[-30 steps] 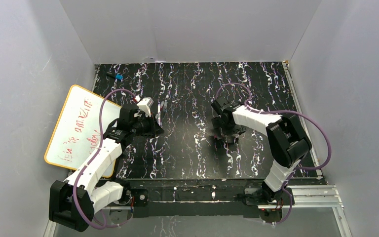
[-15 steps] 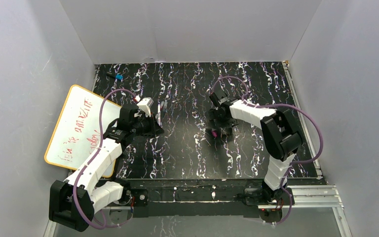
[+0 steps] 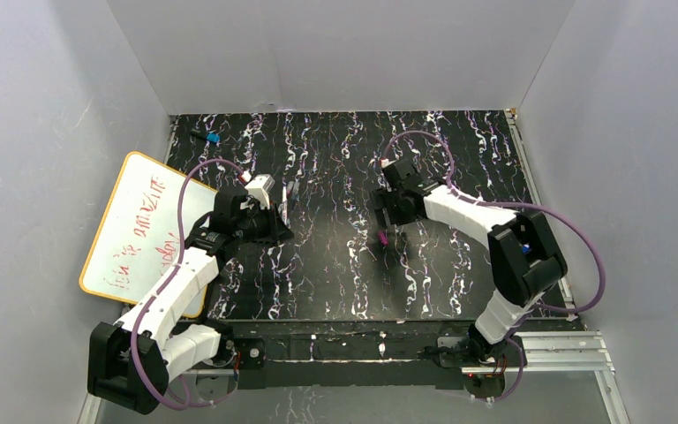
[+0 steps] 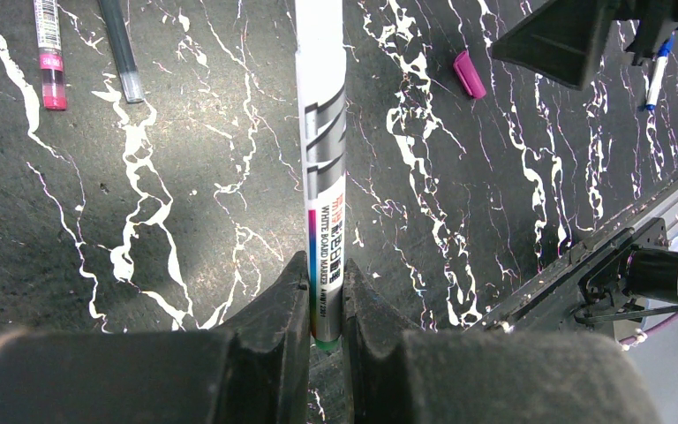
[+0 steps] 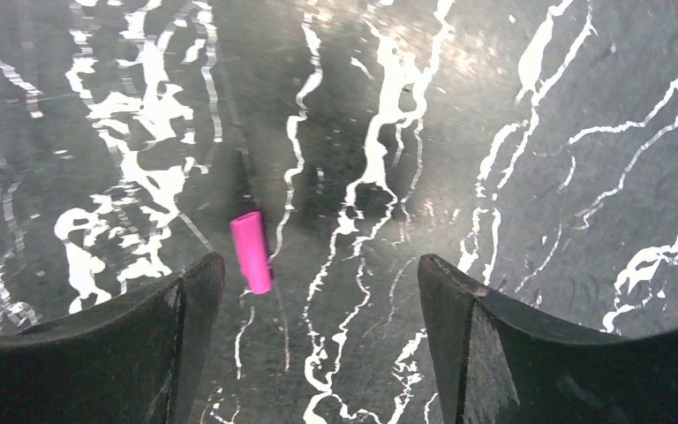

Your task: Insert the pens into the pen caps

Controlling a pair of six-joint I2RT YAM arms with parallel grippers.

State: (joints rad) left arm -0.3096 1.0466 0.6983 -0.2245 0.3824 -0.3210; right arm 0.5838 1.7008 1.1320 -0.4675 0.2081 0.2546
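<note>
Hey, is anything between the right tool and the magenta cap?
Nothing: in the right wrist view only bare table separates the open right tool from the magenta cap.

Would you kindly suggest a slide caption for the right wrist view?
Right gripper, jaws open, above a magenta pen cap lying on the black marbled table.

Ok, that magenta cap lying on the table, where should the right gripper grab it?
Probably from above, closing the fingers across the round sides of the magenta cap, mid-length. It lies flat, its length roughly crosswise to the closing line of the open right gripper, but beside one finger, so centre first. Leave an end free for the pen.
</note>
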